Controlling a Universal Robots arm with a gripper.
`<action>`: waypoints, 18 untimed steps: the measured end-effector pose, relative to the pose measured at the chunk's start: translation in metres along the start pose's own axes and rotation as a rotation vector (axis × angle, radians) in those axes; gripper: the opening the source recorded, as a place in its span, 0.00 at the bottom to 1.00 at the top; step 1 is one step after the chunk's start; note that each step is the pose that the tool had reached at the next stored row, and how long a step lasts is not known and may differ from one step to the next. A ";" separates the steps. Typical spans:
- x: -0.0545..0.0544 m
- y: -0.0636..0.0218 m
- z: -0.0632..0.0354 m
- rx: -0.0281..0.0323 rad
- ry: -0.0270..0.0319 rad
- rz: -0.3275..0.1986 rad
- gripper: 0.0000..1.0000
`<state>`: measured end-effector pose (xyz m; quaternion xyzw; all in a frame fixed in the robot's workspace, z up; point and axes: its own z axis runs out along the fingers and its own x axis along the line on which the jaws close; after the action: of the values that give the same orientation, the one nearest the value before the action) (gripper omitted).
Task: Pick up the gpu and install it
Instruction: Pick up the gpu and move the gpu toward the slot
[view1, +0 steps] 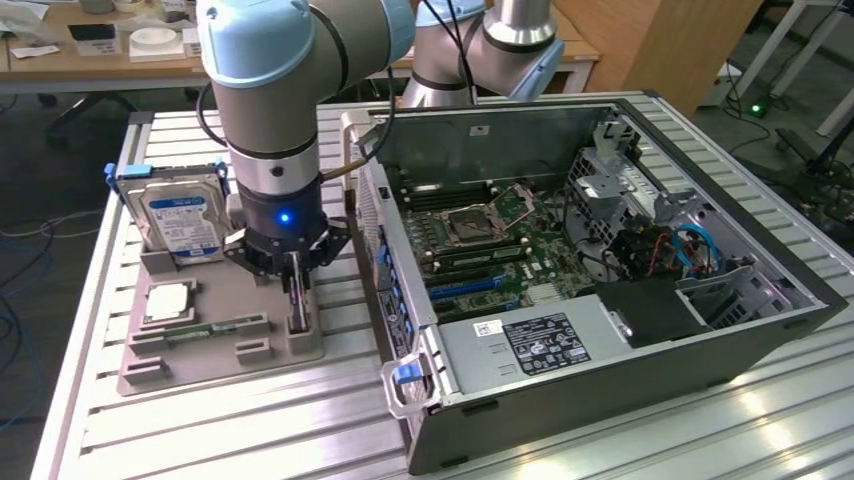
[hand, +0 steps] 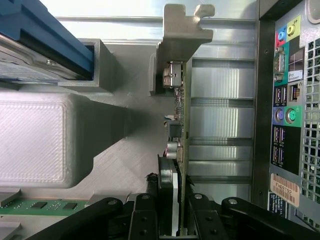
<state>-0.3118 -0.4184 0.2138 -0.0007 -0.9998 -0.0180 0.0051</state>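
I've got the pincer (hand: 172, 200) clamped on the gpu (hand: 178, 125); card sits upright in its holder (view1: 214, 350), not lifted. Install into the open case (view1: 747, 330) not done.

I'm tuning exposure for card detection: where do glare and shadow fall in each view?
Exterior view: light glares off the table slats near the computer case, and the arm's blue light glows. Wrist view: the same slats beside the gpu are washed bright, while the pale block throws a dark shadow across the tray.
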 end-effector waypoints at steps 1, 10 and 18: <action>0.000 0.0000 0.0000 0.0000 0.0000 0.000 0.28; 0.000 0.0003 -0.0073 -0.0017 0.0000 0.000 0.28; 0.000 0.0011 -0.0318 -0.0057 0.0000 0.000 0.28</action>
<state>-0.3118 -0.4184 0.2456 -0.0007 -0.9998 -0.0208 0.0051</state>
